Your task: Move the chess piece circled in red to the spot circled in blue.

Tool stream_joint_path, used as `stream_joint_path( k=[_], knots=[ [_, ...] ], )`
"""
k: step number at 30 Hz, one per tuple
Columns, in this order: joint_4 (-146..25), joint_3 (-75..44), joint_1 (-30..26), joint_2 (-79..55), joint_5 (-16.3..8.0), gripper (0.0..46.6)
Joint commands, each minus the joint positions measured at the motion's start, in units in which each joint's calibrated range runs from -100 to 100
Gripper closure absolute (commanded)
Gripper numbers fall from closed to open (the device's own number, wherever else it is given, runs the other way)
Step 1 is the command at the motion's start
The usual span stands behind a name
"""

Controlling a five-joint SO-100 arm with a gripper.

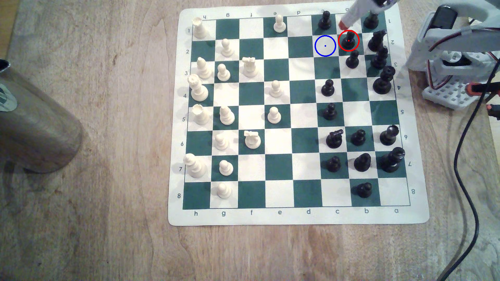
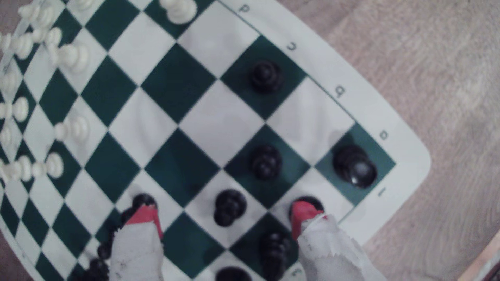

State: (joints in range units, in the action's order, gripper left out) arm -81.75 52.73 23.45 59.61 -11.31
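Observation:
The chess piece circled in red (image 1: 348, 40) is a small black pawn on a dark green square near the board's far right corner in the exterior view. In the wrist view this pawn (image 2: 266, 162) stands upright, just ahead of my fingertips and apart from them. The spot circled in blue (image 1: 325, 46) is the bare white square beside it, to the exterior view's left; the wrist view shows the same square (image 2: 223, 127). My gripper (image 2: 224, 213) is open, its white-wrapped, red-tipped fingers (image 2: 305, 213) spread wide and holding nothing. It hovers (image 1: 347, 21) just beyond the ringed pawn.
Another black pawn (image 1: 352, 59) stands one square nearer than the ringed one and lies between my fingers (image 2: 230, 206) in the wrist view. Taller black pieces (image 1: 376, 40) crowd the board's right edge. A black pawn (image 1: 324, 20) sits beyond the blue spot. The arm's base (image 1: 457, 67) and cables are off the mat's right side.

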Motion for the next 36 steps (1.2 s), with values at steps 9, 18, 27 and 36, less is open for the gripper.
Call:
stream_joint_path(
  k=[9, 18, 27, 36],
  knots=[
    [5.5, 2.3, -1.0, -7.8, 0.3, 22.6],
    [11.1, 6.7, -0.7, -10.7, 0.3, 23.2],
    [14.9, 7.3, -0.7, -16.0, 0.0, 24.0],
    [18.3, 8.1, -1.4, -21.2, 0.0, 25.8]
  ],
)
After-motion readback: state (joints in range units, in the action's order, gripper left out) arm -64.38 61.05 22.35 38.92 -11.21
